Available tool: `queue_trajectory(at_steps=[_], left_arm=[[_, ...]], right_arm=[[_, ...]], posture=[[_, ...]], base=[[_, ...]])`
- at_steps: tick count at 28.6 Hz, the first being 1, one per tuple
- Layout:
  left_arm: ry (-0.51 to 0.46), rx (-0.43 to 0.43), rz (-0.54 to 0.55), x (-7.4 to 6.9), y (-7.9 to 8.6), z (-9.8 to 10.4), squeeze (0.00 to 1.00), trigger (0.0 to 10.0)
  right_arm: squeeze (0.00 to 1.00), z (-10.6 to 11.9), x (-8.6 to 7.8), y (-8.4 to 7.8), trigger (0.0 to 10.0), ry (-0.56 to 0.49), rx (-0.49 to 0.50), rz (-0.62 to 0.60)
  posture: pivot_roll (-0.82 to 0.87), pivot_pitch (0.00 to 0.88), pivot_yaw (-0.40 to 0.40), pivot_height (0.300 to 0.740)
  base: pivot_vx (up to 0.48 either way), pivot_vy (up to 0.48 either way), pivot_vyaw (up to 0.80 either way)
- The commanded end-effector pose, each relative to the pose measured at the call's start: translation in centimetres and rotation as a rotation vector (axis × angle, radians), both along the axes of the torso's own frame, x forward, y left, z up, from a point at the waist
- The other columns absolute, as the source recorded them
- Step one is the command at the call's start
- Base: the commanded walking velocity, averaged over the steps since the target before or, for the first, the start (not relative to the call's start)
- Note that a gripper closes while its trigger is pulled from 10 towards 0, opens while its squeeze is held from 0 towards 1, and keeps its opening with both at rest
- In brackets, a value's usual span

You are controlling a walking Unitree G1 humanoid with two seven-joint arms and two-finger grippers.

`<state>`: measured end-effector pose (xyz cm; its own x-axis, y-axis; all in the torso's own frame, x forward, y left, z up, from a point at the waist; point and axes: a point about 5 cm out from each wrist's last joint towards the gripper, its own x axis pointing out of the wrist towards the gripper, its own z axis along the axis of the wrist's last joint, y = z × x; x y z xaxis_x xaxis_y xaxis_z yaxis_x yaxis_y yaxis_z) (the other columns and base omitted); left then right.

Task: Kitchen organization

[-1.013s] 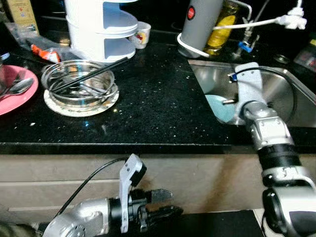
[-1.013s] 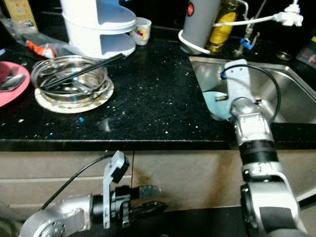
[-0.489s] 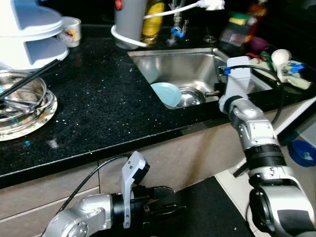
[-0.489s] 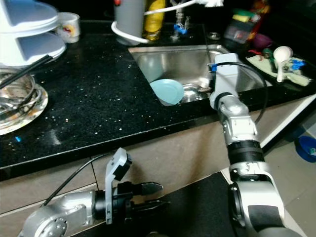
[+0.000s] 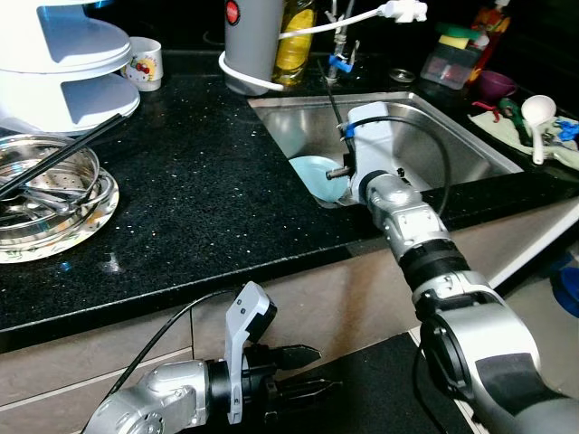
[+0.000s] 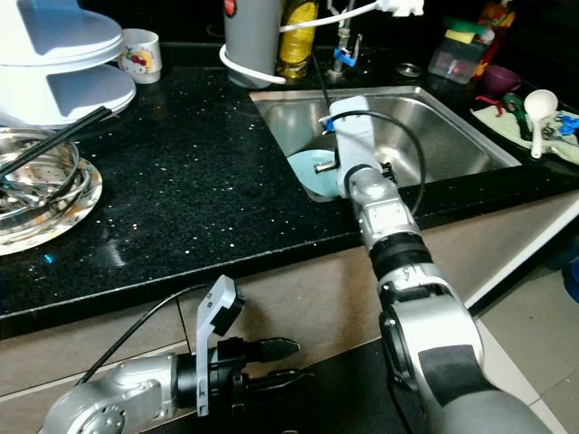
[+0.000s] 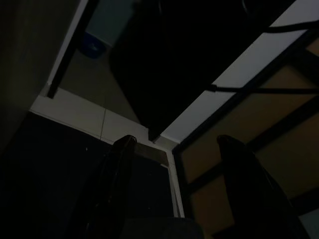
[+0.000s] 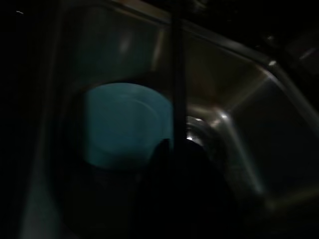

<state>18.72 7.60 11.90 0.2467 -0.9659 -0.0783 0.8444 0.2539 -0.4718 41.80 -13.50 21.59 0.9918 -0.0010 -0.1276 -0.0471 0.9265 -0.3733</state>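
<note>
My right gripper (image 8: pixel 175 149) hangs over the left part of the steel sink (image 5: pixel 470 136), shut on a thin black chopstick (image 5: pixel 332 90) that points up and away. Just beyond it a light blue plate (image 5: pixel 313 174) leans against the sink's left wall. On the counter at the left a steel bowl (image 5: pixel 45 185) on a white plate holds several utensils, with two black chopsticks (image 5: pixel 68 152) laid across it. My left gripper (image 5: pixel 303 389) hangs low in front of the cabinets, open and holding nothing.
A white stacked steamer (image 5: pixel 72 54), a mug (image 5: pixel 145 61), a grey kettle (image 5: pixel 253 36) and an oil bottle (image 5: pixel 297 36) line the back of the black counter (image 5: pixel 199 199). A white ladle (image 5: pixel 540 108) lies right of the sink. A dark mat (image 5: pixel 380 380) covers the floor.
The camera has swung about. My right gripper moved right over the sink, then back left to just beside the blue plate. The left gripper stays low and open.
</note>
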Motion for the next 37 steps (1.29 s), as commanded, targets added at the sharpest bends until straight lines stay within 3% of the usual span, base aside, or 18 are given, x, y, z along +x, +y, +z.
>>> queue_trajectory(at_steps=[1,2,3,6,7,8,10,12,14,17,18,21,22,37], left_arm=[[-0.008,-0.004,-0.005,-0.3,-0.3,0.3,0.00,10.0],[-0.008,-0.004,-0.004,-0.4,-0.3,0.3,0.00,10.0],[-0.008,-0.004,-0.003,-0.4,-0.3,0.3,0.00,10.0],[-0.009,-0.004,-0.001,-0.4,-0.3,0.3,0.00,10.0],[-0.012,-0.003,0.000,-0.4,-0.3,0.4,0.00,10.0],[-0.017,-0.003,0.001,-0.3,-0.2,0.4,0.00,10.0],[-0.024,-0.002,0.004,-0.2,-0.2,0.5,0.00,10.0],[-0.040,-0.005,0.013,0.1,0.0,0.8,0.00,10.0],[-0.059,-0.005,0.029,0.4,0.1,1.1,0.00,10.0],[-0.072,-0.001,0.042,0.6,0.2,1.2,0.00,10.0],[-0.092,0.001,0.068,1.0,0.2,1.3,0.00,10.0],[-0.114,0.002,0.100,1.5,0.2,1.5,0.00,10.0],[-0.148,0.004,0.147,2.2,0.1,1.7,0.00,10.0],[-0.218,0.048,0.293,3.7,0.2,1.6,0.00,10.0]], right_arm=[[0.73,0.1,0.1,-0.9,10.0,-0.009,-0.015,-0.042],[0.73,0.2,0.1,-1.1,10.0,-0.010,-0.005,-0.055],[1.00,0.4,0.2,-1.3,10.0,-0.019,0.012,-0.067],[1.00,1.1,0.3,-1.7,10.0,-0.062,0.077,-0.073],[0.25,1.9,0.3,-1.5,10.0,-0.112,0.194,-0.005],[0.00,2.6,0.1,-1.3,10.0,-0.166,0.317,0.063],[0.00,3.2,-0.3,-1.2,10.0,-0.230,0.534,0.174],[0.00,3.4,-1.8,-0.5,10.0,-0.284,0.767,0.351],[0.00,2.8,-4.0,0.2,10.0,-0.314,0.889,0.514],[0.00,2.0,-4.9,0.5,10.0,-0.305,0.902,0.557],[0.00,1.1,-6.0,0.9,10.0,-0.289,0.962,0.594],[0.00,0.6,-7.1,1.2,10.0,-0.286,0.998,0.636],[0.00,0.5,-8.5,1.7,10.0,-0.300,1.059,0.703],[0.00,1.3,-11.4,2.7,10.0,-0.297,1.136,0.882]], posture=[[0.19,0.066,-0.194,0.740],[0.19,0.066,-0.194,0.740],[0.19,0.068,-0.194,0.740],[0.18,0.070,-0.191,0.740],[0.18,0.069,-0.191,0.740],[0.18,0.067,-0.191,0.740],[0.17,0.063,-0.190,0.740],[0.17,0.061,-0.193,0.740],[0.17,0.057,-0.193,0.740],[0.17,0.055,-0.191,0.740],[0.16,0.053,-0.190,0.740],[0.16,0.052,-0.188,0.740],[0.16,0.049,-0.184,0.740],[0.17,0.044,-0.178,0.740]], base=[[0.000,0.000,0.00],[0.000,0.000,0.00],[0.000,0.000,0.00],[0.000,0.000,0.00],[0.000,0.000,0.00],[0.000,0.000,0.00],[0.000,0.000,0.00],[0.000,0.000,0.00],[0.000,0.000,0.00],[0.000,0.000,0.00],[0.000,0.000,0.00],[0.000,0.000,0.00],[0.000,0.000,0.00],[0.000,0.000,0.78]])
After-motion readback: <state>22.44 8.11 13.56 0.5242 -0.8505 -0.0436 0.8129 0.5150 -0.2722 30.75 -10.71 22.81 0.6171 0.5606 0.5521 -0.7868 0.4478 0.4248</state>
